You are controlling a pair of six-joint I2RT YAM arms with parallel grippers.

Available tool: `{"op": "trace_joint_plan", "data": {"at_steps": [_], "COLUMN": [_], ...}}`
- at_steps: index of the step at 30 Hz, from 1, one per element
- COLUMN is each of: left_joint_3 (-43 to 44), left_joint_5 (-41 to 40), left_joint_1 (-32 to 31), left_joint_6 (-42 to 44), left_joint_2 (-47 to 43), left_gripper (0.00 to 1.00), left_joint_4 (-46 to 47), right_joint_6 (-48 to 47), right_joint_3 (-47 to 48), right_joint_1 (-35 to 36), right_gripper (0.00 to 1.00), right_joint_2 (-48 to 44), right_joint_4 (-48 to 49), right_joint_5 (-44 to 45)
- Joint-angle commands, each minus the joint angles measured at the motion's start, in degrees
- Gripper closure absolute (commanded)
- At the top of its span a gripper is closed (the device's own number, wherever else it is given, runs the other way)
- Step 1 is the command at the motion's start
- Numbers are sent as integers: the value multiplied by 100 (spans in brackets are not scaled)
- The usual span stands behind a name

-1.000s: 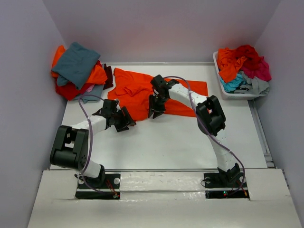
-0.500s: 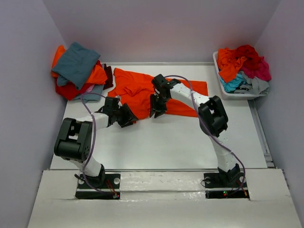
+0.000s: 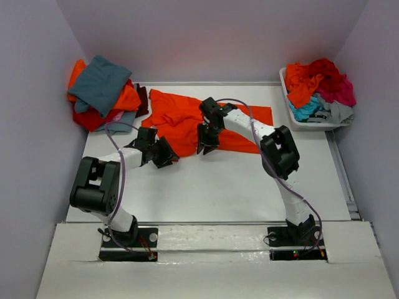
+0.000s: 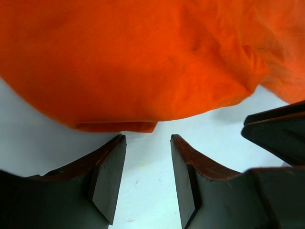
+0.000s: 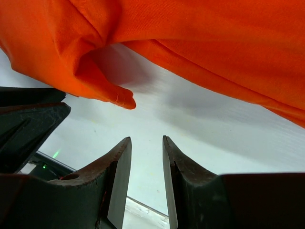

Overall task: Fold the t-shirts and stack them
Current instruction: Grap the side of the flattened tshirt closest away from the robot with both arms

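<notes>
A bright orange t-shirt (image 3: 181, 115) lies crumpled and partly spread at the back middle of the white table (image 3: 212, 187). My left gripper (image 3: 167, 153) is open and empty at the shirt's near left hem; the hem (image 4: 119, 125) lies just beyond its fingertips. My right gripper (image 3: 206, 148) is open and empty at the shirt's near edge, with a hanging fold (image 5: 112, 93) ahead of it. A pile of folded shirts (image 3: 103, 90), teal-grey on top, sits at the back left.
A white bin (image 3: 317, 93) at the back right holds orange, red, magenta, turquoise and grey shirts. The right arm's link (image 3: 277, 152) reaches across the table's middle right. Grey walls close the table on three sides.
My left gripper has moved only slightly at the near hem of the orange shirt. The right gripper has hardly moved.
</notes>
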Motion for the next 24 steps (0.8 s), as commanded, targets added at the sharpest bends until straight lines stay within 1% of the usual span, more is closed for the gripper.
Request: {"op": "trace_joint_plan", "data": {"at_steps": [1, 9, 12, 15, 24], "left_joint_3": [89, 256, 317, 449, 607], "left_joint_5": [-833, -1141, -1072, -922, -790], "left_joint_1": [-21, -21, -21, -83, -267], "left_joint_6": [164, 226, 261, 252, 261], "left_joint_2": [-127, 136, 329, 584, 1024], "left_gripper": [46, 46, 47, 50, 50], "left_joint_4": [-1062, -1458, -1406, -1318, -1230], "right_joint_6": [-50, -14, -23, -41, -93], "right_joint_3": [83, -49, -92, -136, -198], "right_joint_1": [-4, -4, -4, -4, -4], "right_gripper": [62, 62, 62, 62, 62], "right_joint_2": [-238, -317, -344, -370, -423], "right_joint_4": [-107, 16, 33, 33, 16], "right_joint_5": [60, 33, 42, 51, 130]}}
